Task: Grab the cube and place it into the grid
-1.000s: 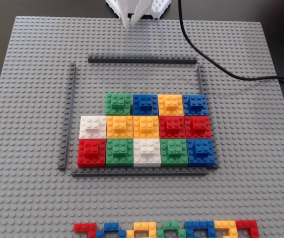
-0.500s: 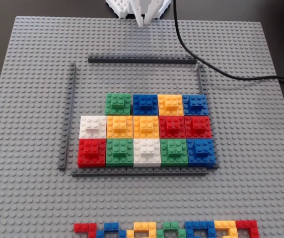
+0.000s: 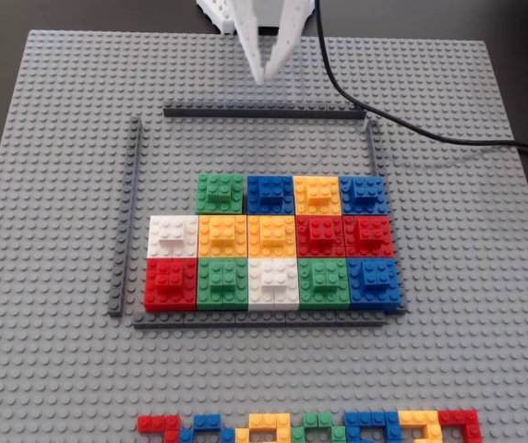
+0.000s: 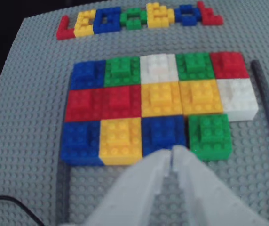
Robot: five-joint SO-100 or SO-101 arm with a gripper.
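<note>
Gripper (image 3: pixel 268 76): white two-finger tool, tips pressed together or nearly so, nothing between them. In the wrist view (image 4: pixel 172 154) the tips show only a hairline gap. In the fixed view it hangs over the bare baseplate (image 3: pixel 61 185) at the far edge, just beyond the far strip of the grid (image 3: pixel 264 113). A black cable (image 3: pixel 402 129) runs past its right side and off the right edge.

Grid: thin dark-grey frame, far half empty, near half packed with three rows of coloured blocks. The two near rows hold five blocks each. The far row holds four, with its leftmost cell open.

Cube (image 3: pixel 220 193): green, square, studded, with a smaller green brick raised on top. It sits at the left end of the far row, touching the blue block (image 3: pixel 270 194) on its right and the orange block on its near side. In the wrist view it appears at right (image 4: pixel 211 137), just beyond the fingertips.

Step, as judged: the cube appears already seated inside the frame, level and in line with its row, so the placing looks complete. No loose cube shows in either view. The next move probably calls for bringing the arm in over the grid, toward the far row.

Along the near edge lies a line of small flat coloured bricks (image 3: pixel 310 426), well apart from the grid.
</note>
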